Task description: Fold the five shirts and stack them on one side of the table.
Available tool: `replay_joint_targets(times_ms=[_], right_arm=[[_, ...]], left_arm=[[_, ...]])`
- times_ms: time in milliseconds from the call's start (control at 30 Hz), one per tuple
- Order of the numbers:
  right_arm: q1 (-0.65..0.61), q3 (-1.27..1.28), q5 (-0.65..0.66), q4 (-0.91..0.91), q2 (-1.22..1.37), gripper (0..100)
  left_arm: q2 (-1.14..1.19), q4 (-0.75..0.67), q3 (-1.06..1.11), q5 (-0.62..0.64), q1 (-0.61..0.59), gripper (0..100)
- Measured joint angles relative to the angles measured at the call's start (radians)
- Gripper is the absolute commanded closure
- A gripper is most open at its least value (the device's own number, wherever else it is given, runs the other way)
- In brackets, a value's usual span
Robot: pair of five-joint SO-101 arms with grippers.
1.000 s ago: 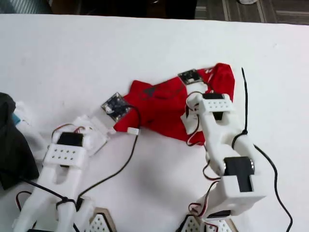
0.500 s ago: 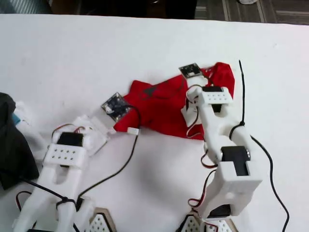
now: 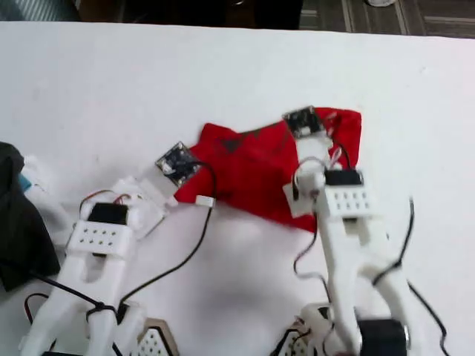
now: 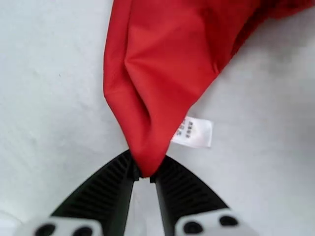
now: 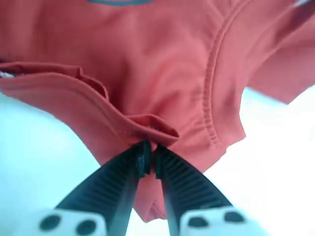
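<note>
"Folding the red shirt [image 3: 252, 159] is the step, I take it. How should the arms go about it?"

"Move both together, I'd say. Each holds one side of the cloth, so they should lift just enough to clear the table [image 3: 223, 67], hold it taut between them, carry the held edge over the far one and lay it flat. If one runs ahead, the fold will likely skew or bunch."

"And the grips?"

"The left gripper [image 4: 142, 173] is nearly closed, its jaws nipping the very tip of a corner, close by the white label [image 4: 193, 132]. It's a thin bite; a hard tug might pull it free. The right gripper [image 5: 149, 160] is pressed together on a doubled hem, with a stitched seam just beside it. That hold looks firmer."

"Where does the shirt lie?"

"Mid-table, crumpled, between the two arms. A dark pile [image 3: 18, 215] sits at the table's left edge, well apart; the stack probably belongs there."
</note>
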Motion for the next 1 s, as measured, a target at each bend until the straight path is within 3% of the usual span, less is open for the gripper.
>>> replay_joint_targets(times_ms=[233,467,733,1000], right_arm=[[0.0,0.189,0.061,0.0,-0.115,96.4],[-0.002,0.19,0.143,0.002,-0.127,81.5],[-0.002,0.107,0.097,-0.054,-0.1,81.4],[-0.002,-0.057,0.009,-0.069,0.167,81.5]], left_arm=[[0.0,0.0,0.0,0.0,0.0,98],[0.0,0.0,0.0,0.0,0.0,98],[0.0,0.0,0.0,0.0,0.0,98],[0.0,0.0,0.0,0.0,0.0,98]])
